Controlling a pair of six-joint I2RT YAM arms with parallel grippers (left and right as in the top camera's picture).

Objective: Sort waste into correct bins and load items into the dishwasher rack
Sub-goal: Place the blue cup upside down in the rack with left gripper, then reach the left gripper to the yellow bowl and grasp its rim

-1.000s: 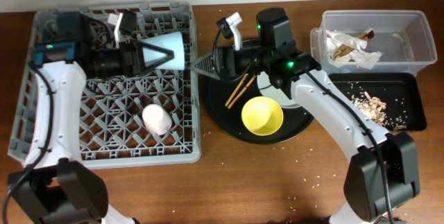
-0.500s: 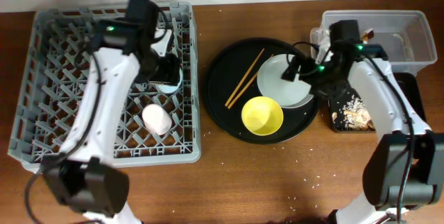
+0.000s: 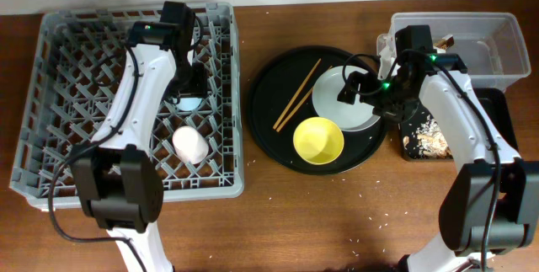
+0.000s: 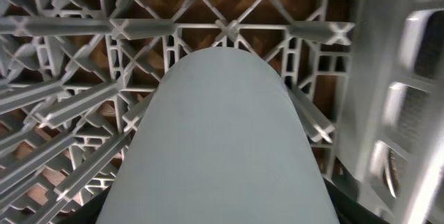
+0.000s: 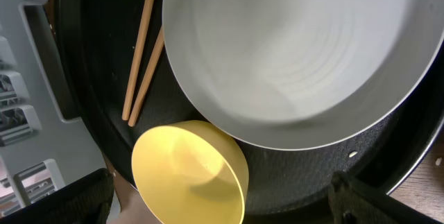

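Note:
My left gripper [image 3: 187, 93] is shut on the light-blue cup [image 4: 222, 141] and holds it down among the pegs on the right side of the grey dishwasher rack [image 3: 76, 78]. The pink cup [image 3: 190, 146] stands in the rack just in front of it. My right gripper [image 3: 358, 91] is open and empty above the white plate [image 3: 341, 108]. The right wrist view shows the plate [image 5: 291, 50], the yellow bowl [image 5: 191, 172] and the chopsticks [image 5: 142, 50] beneath the spread fingers [image 5: 229, 207]. Napkins [image 3: 425, 53] lie in the clear tub [image 3: 497, 40]. Food scraps [image 3: 429, 141] lie in the black tray [image 3: 501, 125].
The plate, the yellow bowl [image 3: 318, 140] and the chopsticks [image 3: 296, 95] all rest on a large round black tray [image 3: 269, 129] between the rack and the bins. Small crumbs dot the wooden table [image 3: 337, 221] in front.
The left arm swung from lying level across the rack to pointing down into it with the cup. The right arm moved from the tray's left side to above the plate.

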